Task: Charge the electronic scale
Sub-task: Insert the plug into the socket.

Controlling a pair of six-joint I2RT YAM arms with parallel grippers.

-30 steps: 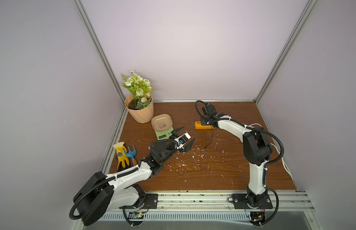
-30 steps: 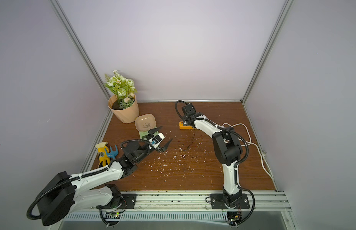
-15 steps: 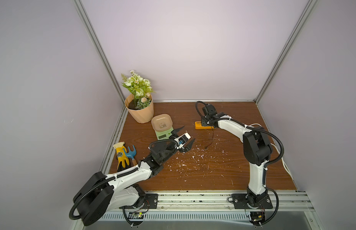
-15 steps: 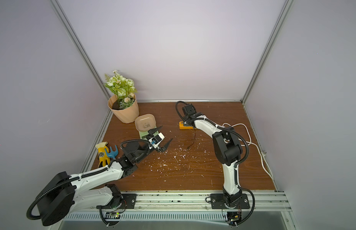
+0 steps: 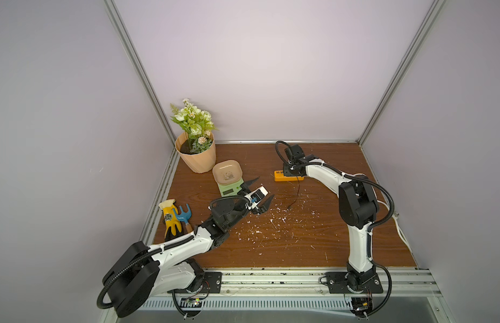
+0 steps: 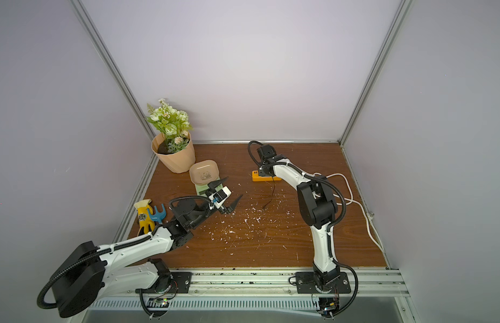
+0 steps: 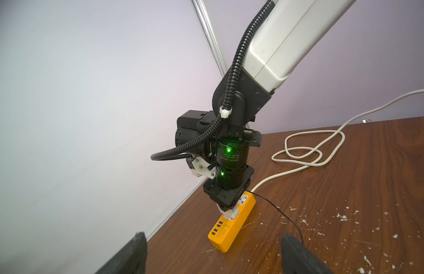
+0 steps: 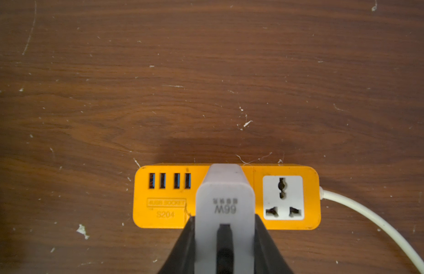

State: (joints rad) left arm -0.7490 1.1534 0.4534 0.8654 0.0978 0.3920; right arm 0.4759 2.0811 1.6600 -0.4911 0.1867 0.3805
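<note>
The electronic scale (image 5: 228, 183) (image 6: 205, 180), light green under a beige panda tray, stands near the back left. Just to its right, above the table, my left gripper (image 5: 266, 186) (image 6: 235, 186) (image 7: 214, 251) hangs open and empty, its fingers spread wide. My right gripper (image 8: 225, 227) points down, shut on the white cube charger (image 8: 225, 199) (image 7: 231, 213). The charger stands on the orange power strip (image 8: 163, 208) (image 5: 279, 176) (image 6: 257, 176) between the USB ports and the free socket. A thin black cable (image 5: 297, 193) (image 7: 282, 213) runs from the charger; its loose end lies on the wood.
A flower pot (image 5: 197, 156) sits in the back left corner. A yellow glove (image 5: 172, 223) and a blue hand rake (image 5: 183, 215) lie by the left wall. The strip's white cord (image 6: 355, 201) loops along the right side. White flecks (image 5: 271, 223) litter the wooden table.
</note>
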